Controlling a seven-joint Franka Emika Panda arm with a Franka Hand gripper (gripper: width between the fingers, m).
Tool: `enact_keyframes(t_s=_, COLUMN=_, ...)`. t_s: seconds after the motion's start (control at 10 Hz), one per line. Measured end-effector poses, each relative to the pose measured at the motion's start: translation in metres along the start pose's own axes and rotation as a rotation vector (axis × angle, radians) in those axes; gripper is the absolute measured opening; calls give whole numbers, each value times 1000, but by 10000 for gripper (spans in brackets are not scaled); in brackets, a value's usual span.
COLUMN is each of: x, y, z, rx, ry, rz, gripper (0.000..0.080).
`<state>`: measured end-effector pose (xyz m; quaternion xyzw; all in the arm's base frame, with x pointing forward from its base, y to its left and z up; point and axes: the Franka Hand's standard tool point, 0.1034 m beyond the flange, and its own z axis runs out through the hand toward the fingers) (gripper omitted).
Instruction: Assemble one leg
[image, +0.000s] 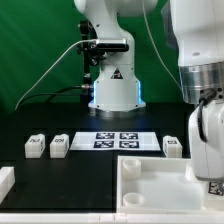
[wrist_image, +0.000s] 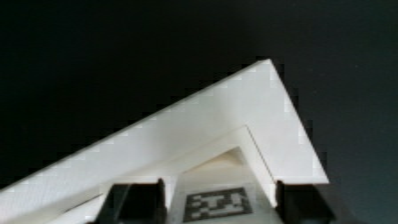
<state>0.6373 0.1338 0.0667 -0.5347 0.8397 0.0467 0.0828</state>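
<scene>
Hovering gripper (wrist_image: 206, 200) over corner of tray (image: 150, 185), jaws closed on a piece; wrist view shows dark fingers (wrist_image: 128, 203) gripping tagged white piece, identity unclear. Loose legs sit on black table (image: 20, 125) beyond: nearest leg (image: 173, 146) just beside arm, two more (image: 59, 146) toward exterior view's left. Marker board (image: 118, 140) lies between. Long axis unclear at this resolution.

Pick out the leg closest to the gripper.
The lone leg at the exterior view's right of the marker board, beside the gripper. The other two legs sit across the board.
</scene>
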Motion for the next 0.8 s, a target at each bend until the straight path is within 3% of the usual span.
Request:
enact_keyframes(t_s=0.1, x=-1, y=1, z=0, rx=0, ry=-1, rz=-10, gripper=377)
enact_keyframes(t_s=0.2, x=-1, y=1, z=0, rx=0, ry=-1, rz=-11, gripper=512)
enact_keyframes(t_s=0.3, x=-3, y=2, z=-1, rx=14, ry=-9, rz=-10, gripper=512)
enact_keyframes(t_s=0.4, x=-9, y=13, z=-7, rx=32, ry=-26, rz=-8, gripper=620)
enact_keyframes(t_s=0.6, x=-17, y=17, z=-22, rx=40, ry=-43, rz=-19, gripper=641)
enact_keyframes(t_s=0.8, x=-14, y=19, z=-17, rx=35, ry=-37, rz=-21, gripper=649)
